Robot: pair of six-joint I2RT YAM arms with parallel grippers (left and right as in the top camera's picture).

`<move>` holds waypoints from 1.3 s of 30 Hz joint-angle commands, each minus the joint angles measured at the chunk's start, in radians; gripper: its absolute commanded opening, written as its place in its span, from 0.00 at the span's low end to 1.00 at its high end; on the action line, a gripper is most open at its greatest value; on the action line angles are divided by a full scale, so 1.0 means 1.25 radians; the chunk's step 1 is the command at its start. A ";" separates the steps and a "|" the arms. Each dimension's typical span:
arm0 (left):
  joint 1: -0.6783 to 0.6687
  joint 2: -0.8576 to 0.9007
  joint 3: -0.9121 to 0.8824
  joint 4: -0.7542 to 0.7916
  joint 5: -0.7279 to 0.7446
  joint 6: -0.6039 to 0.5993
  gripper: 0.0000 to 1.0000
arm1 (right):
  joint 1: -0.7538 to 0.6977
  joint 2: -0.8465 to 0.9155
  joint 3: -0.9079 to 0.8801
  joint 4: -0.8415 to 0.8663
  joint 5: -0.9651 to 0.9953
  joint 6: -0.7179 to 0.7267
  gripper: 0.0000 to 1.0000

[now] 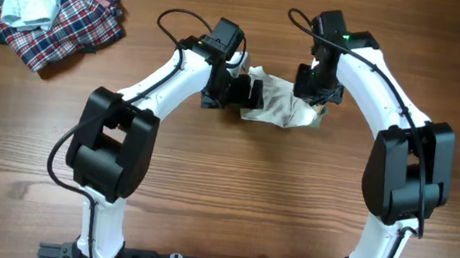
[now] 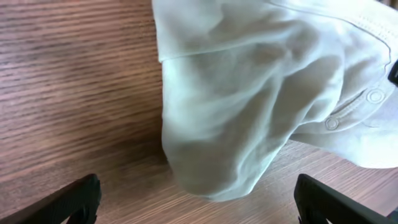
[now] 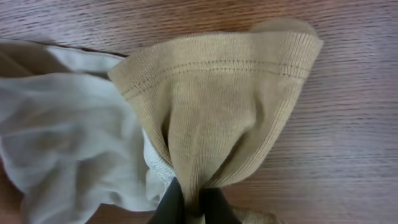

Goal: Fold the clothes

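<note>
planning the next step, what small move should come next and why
Probably ease the open left gripper forward and close it on the white edge of the garment in front. The right gripper is shut on the tan cuff, the left holds nothing, so it cannot be spread flat yet.

white arms (image 1: pixel 161 82), black joints (image 1: pixel 111 146), possibly green light (image 1: pixel 345 38)

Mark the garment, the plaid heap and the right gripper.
garment (image 1: pixel 278 100), overhead view, pale middle of the cloth.
plaid heap (image 1: pixel 76 32), overhead view, its checked right part.
right gripper (image 3: pixel 194 204), right wrist view, between its shut fingertips.
</note>
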 commanded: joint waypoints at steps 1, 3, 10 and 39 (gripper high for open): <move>-0.001 -0.021 0.005 0.013 -0.012 -0.007 1.00 | -0.009 0.012 0.017 -0.026 0.094 0.014 0.04; -0.001 -0.021 0.005 0.013 -0.012 -0.007 1.00 | -0.020 0.012 0.017 -0.047 0.128 0.014 0.04; -0.001 -0.021 0.005 0.013 -0.023 -0.007 1.00 | -0.088 0.012 0.017 -0.081 0.149 -0.014 0.04; -0.001 -0.021 0.005 0.013 -0.023 -0.007 1.00 | -0.046 0.012 0.028 -0.096 0.161 0.014 0.06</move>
